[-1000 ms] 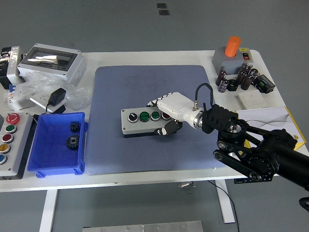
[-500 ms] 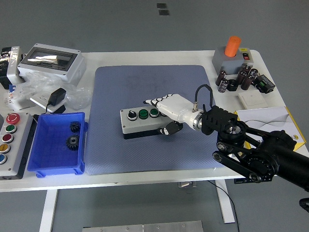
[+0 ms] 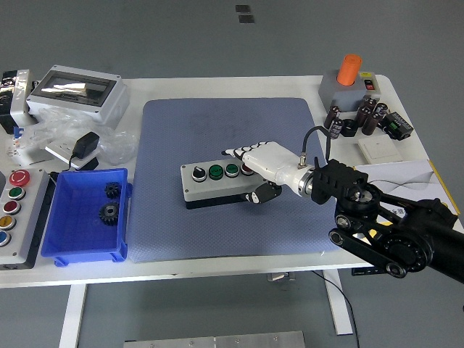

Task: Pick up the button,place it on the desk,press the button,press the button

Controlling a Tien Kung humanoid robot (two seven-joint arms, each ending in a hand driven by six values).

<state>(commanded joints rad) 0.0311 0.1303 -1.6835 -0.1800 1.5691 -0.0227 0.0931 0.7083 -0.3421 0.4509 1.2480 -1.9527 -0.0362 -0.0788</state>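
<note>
The button box point(image 3: 210, 185) is a grey box with a black selector knob, two green buttons and a red one in a row. It lies flat on the blue mat point(image 3: 225, 123), near its middle. My right hand point(image 3: 250, 174) is at the box's right end. Its white fingers point(image 3: 235, 153) stretch out over the box's back right edge, partly hiding the red button. The thumb point(image 3: 262, 194) hangs by the front right corner, loose, not clamped on the box. My left arm is out of view.
A blue bin point(image 3: 87, 214) with two gears and a second button panel point(image 3: 14, 210) stand at the left. A grey enclosure point(image 3: 76, 90) and bagged parts are at the back left. An orange-topped device point(image 3: 349, 80), capacitors point(image 3: 362, 116) and papers are at the right.
The box was nudged slightly left and set down. My right hand has since drawn back to the right, and its thumb has come off the box's front.
</note>
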